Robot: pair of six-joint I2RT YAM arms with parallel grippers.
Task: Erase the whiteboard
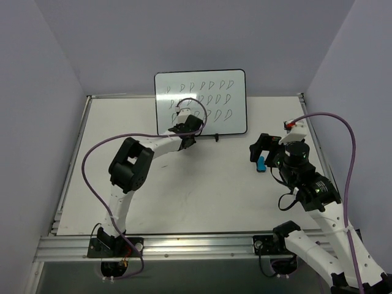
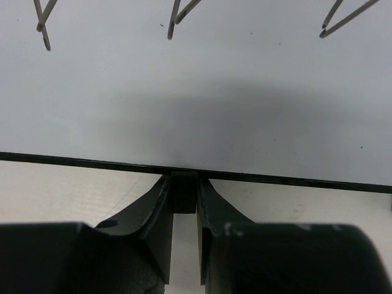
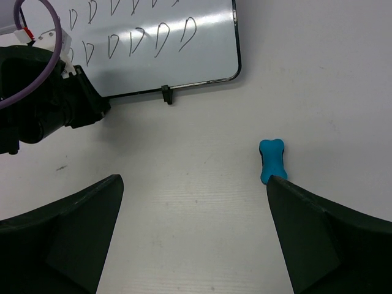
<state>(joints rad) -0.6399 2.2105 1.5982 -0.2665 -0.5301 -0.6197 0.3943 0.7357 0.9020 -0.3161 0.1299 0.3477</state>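
Observation:
The whiteboard (image 1: 208, 92) stands upright at the back of the table, covered with rows of small dark scribbles; it also shows in the left wrist view (image 2: 196, 104) and the right wrist view (image 3: 153, 67). My left gripper (image 1: 184, 130) is at its bottom edge, shut on the board's left black foot (image 2: 184, 193). A small blue eraser (image 1: 261, 163) lies flat on the table. My right gripper (image 3: 195, 184) is open and empty above the table, its right finger's tip just at the near end of the eraser (image 3: 271, 160).
The board's other black foot (image 3: 165, 94) rests on the white table (image 1: 202, 184). My left arm (image 3: 49, 104) reaches across in front of the board's left part. Grey walls close in the sides and back.

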